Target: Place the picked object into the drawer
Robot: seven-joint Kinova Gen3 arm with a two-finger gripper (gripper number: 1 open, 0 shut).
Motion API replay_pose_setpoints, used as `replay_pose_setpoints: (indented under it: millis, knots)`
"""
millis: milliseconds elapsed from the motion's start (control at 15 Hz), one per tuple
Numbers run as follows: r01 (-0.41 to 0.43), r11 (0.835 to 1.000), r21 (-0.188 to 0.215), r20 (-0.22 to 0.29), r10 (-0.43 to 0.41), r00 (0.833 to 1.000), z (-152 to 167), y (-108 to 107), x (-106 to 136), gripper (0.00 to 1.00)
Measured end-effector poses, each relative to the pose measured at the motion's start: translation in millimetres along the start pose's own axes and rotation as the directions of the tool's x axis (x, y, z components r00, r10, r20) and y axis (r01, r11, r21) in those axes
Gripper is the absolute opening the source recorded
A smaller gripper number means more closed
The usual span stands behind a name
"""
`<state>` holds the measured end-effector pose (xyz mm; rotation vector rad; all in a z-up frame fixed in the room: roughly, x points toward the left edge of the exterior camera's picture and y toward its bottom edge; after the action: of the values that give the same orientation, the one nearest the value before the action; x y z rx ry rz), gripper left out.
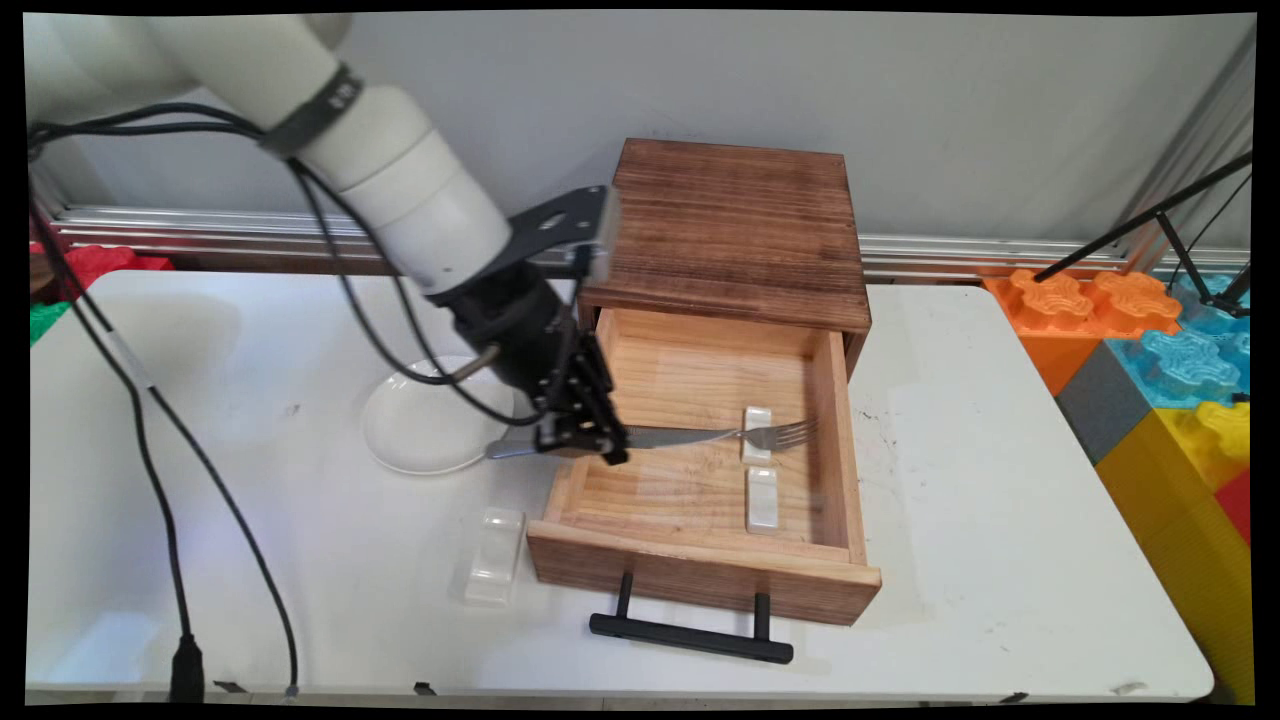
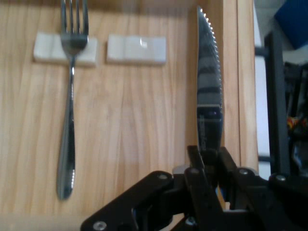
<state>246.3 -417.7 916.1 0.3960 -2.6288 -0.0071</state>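
My gripper (image 1: 585,440) hangs over the left wall of an open wooden drawer (image 1: 700,580). It is shut on a table knife (image 2: 209,72), whose serrated blade points across the drawer and whose handle end (image 1: 512,450) sticks out to the left. In the hand view the gripper (image 2: 209,154) clamps the knife near the base of the blade. A fork (image 1: 790,433) lies in the drawer with its neck on a white cutlery rest (image 2: 65,48). A second white rest (image 2: 137,48) lies bare beside it, nearer the drawer's front.
The drawer is pulled out of a dark wooden box (image 1: 730,220) and has a black bar handle (image 1: 690,637). A white plate (image 1: 430,420) sits left of the drawer. A third white rest (image 1: 495,555) lies on the table by the drawer's front left corner. Coloured blocks (image 1: 1170,350) stand at the right.
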Motion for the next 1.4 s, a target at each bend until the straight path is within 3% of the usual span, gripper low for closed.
replay_pose_setpoints:
  millis: [667, 1400]
  knots:
    - [-0.006, 1.0, -0.002, -0.027, 0.006, 1.0, 45.6, -13.6, 58.0, 0.0]
    - [-0.003, 1.0, 0.005, -0.013, 0.003, 1.0, 111.8, -31.7, 61.6, 0.0]
